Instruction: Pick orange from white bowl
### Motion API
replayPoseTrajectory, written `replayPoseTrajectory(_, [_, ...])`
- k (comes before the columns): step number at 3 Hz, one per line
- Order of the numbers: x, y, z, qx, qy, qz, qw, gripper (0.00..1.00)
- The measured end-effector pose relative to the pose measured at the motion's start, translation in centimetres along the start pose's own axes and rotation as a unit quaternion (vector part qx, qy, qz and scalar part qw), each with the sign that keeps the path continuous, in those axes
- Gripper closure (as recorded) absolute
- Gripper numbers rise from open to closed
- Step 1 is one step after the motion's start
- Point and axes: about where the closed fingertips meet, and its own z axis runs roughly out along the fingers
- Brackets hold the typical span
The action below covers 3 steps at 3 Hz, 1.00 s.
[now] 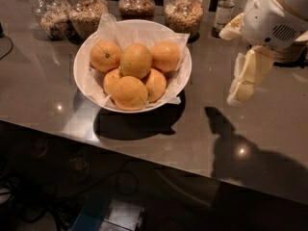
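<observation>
The white bowl point(84, 54), lined with crinkled white paper, stands on the grey counter at centre left. It holds several oranges; the topmost orange point(135, 60) sits in the middle of the pile. My gripper point(243, 83) hangs from the white arm at the right, above the counter and well to the right of the bowl, pointing down. It holds nothing that I can see.
Several glass jars point(182, 14) of grains and nuts stand in a row behind the bowl, with a small bottle point(224, 8) to their right. The counter's front edge point(144, 155) runs across below the bowl. Cables lie on the dark floor.
</observation>
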Motion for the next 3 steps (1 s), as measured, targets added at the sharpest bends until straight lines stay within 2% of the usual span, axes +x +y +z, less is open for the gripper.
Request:
replayPoseTrajectory(1, [-3.8,-1.0,1.5,-0.026,-0.043,-0.039,0.998,0.0])
replayPoseTrajectory(2, [-7.2,-1.3,2.4,-0.04,-0.056,-0.082,0.9943,0.0])
replayPoseTrajectory(3, [-7.3,-1.4,2.3,-0.039,-0.057,-0.082,0.9943,0.0])
